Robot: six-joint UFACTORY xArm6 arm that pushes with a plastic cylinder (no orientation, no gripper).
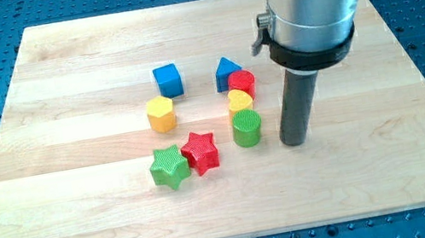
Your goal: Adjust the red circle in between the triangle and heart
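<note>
The red circle (243, 82) sits between the blue triangle (226, 72) at its upper left and the yellow heart (240, 99) just below it, touching both. My tip (296, 140) rests on the board to the right of the green circle (247, 128), below and right of the red circle, apart from all blocks.
A blue cube (168, 80) and a yellow hexagon (161, 113) lie left of the cluster. A green star (169, 167) and a red star (200, 151) touch each other at lower left. The wooden board (79, 202) lies on a blue perforated table.
</note>
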